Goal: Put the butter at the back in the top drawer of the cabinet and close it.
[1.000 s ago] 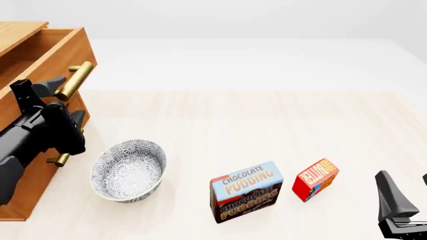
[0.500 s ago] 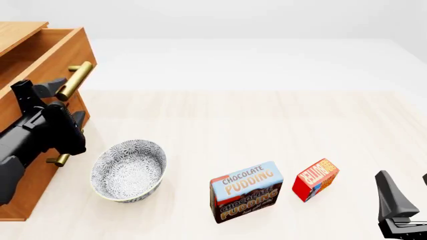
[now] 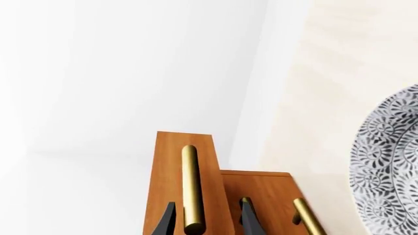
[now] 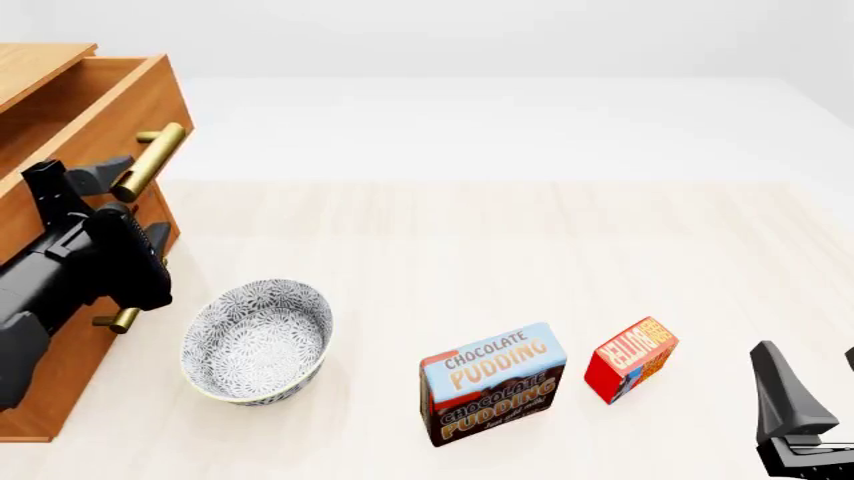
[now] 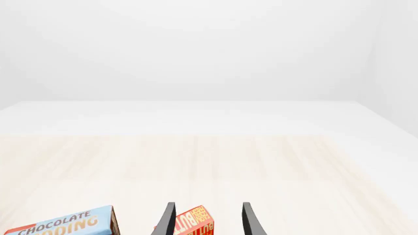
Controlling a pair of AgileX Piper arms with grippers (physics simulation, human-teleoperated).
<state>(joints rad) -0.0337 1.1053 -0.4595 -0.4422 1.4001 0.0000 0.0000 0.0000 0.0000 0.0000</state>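
Almost nothing has changed over the last second: between the earlier front pictures and this one, the left gripper (image 4: 100, 180) has only nudged slightly at the handle (image 4: 148, 161) of the top drawer (image 4: 100, 95), and the drawer stands pulled out from the cabinet (image 4: 40, 240) just as it did before. That suggests the opening step is finished or nearly so, and the work left is fetching the butter (image 4: 630, 359).

The left arm comes up from about 7 o'clock in the front view, its wrist raised toward the drawer front. In the left wrist view its fingers (image 3: 166, 220) stand spread on either side of the brass bar, apparently not pinching it, though contact is hard to judge.

The right gripper (image 5: 205, 220) waits low at about 4 o'clock in the front view, unmoved. Its fingers are spread and hold nothing; in the right wrist view the butter shows between them, but the front view puts it well apart, toward 9 o'clock of that gripper.

The butter stands on the table (image 4: 534, 240), just beside the pudding box (image 4: 494, 385) at its 3 o'clock. A patterned bowl (image 4: 256, 340) sits near the cabinet, between the boxes and the drawers.
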